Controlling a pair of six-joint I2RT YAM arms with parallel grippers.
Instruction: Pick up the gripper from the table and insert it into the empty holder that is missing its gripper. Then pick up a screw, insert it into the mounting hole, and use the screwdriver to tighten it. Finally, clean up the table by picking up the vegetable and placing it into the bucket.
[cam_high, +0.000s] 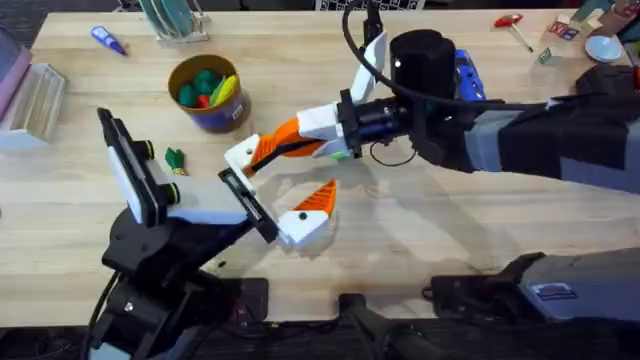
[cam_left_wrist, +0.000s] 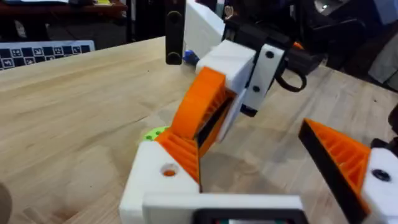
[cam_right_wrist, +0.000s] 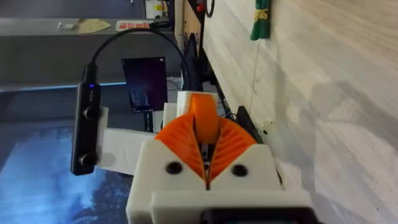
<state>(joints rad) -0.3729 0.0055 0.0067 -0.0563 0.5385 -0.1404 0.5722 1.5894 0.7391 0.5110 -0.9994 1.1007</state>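
Item: the gripper (cam_left_wrist: 182, 151), an orange ribbed wedge. Location: above the middle of the table, its lower end seated against the empty holder (cam_left_wrist: 153, 184), with orange showing through the holder's round side hole. How deep it sits cannot be told.

Held by: right gripper (cam_high: 274, 146), white fingers with orange pads, clamped on the wedge from both sides. The right arm reaches in from the right.

Holder: white block, one finger of the left gripper (cam_high: 273, 190). The other finger carries its own orange wedge tip (cam_high: 321, 197). The two fingers are spread wide apart and hold nothing between them.

Near: lime-green disc (cam_left_wrist: 154, 133), flat on the table, just beyond the holder in the left wrist view.

The vegetable (cam_high: 176, 160): dark green with a yellow end, lying on the table left of the grippers, close to the left arm.

The bucket (cam_high: 203, 118): upright, behind the vegetable, yellow rim, coloured toy pieces inside.

The screwdriver (cam_high: 468, 76): bright blue, far side of the table, partly hidden behind the right arm.

Other: small blue pen-like tool (cam_high: 108, 40) at the far left; red-handled tool (cam_high: 511, 21) at the far right.
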